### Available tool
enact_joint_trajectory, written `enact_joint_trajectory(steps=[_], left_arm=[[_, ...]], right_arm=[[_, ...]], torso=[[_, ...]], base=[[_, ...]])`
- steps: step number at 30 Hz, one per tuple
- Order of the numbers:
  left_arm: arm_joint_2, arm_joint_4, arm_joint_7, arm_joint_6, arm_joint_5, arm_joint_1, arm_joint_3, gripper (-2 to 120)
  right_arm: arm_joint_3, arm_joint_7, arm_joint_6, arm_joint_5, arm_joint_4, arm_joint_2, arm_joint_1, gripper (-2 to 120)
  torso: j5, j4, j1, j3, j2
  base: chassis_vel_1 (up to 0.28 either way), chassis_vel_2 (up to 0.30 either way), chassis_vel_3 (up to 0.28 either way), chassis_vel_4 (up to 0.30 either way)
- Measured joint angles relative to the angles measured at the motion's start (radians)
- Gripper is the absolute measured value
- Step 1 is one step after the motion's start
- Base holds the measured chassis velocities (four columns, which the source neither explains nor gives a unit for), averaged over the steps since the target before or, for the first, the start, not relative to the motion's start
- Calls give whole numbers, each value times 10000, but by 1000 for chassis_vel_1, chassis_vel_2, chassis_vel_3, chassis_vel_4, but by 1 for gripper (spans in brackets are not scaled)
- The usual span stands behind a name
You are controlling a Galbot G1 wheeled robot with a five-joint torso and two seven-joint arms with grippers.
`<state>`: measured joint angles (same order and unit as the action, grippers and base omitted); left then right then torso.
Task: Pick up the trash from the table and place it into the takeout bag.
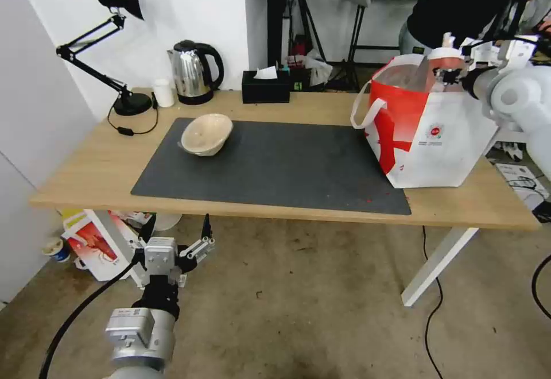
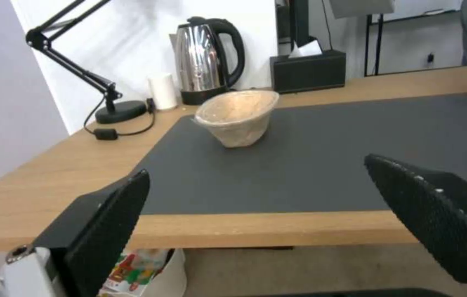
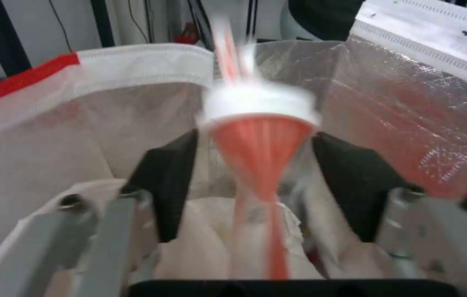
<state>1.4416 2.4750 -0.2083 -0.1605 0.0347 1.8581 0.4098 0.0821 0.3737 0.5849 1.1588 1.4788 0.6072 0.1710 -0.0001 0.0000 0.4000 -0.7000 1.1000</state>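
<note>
right gripper (image 3: 255, 181) over the open takeout bag (image 1: 436, 138), far right of the table (image 1: 287, 109) — fingers spread, red cup (image 3: 258, 123) blurred between them, seemingly released | beige bowl (image 1: 206, 134) on mat, far left | left gripper (image 1: 175, 241) open, low, near | advice: withdraw straight up, clear of rim

A black desk lamp (image 1: 117, 46), a small white cup (image 1: 163, 92), a steel kettle (image 1: 193, 72) and a black tissue box (image 1: 265, 85) are ranged along the wall side; a smaller printed bag (image 1: 94, 247) is seen on the floor
</note>
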Motion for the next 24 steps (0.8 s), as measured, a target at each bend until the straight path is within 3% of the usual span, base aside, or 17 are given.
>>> enact_joint_trajectory(steps=[2,10,16,24], left_arm=[[-20,0,-1,6,0,0,14,98],[-51,19,-2,29,44,47,-41,98],[-30,62,-1,33,146,53,-180,98],[-57,81,-5,39,221,81,-240,98]], right_arm=[[-12,23,31,-41,39,1,28,61],[-342,148,240,-78,477,-436,353,94],[-638,148,242,-4,873,-825,640,100],[-2019,416,-249,266,2508,-1359,1948,100]], torso=[[0,2,0,0,0],[0,0,0,0,0],[2,0,0,0,0],[3,-1,-1,1,0]], base=[[0,0,0,0],[0,0,0,0],[0,0,0,0],[0,0,0,0]])
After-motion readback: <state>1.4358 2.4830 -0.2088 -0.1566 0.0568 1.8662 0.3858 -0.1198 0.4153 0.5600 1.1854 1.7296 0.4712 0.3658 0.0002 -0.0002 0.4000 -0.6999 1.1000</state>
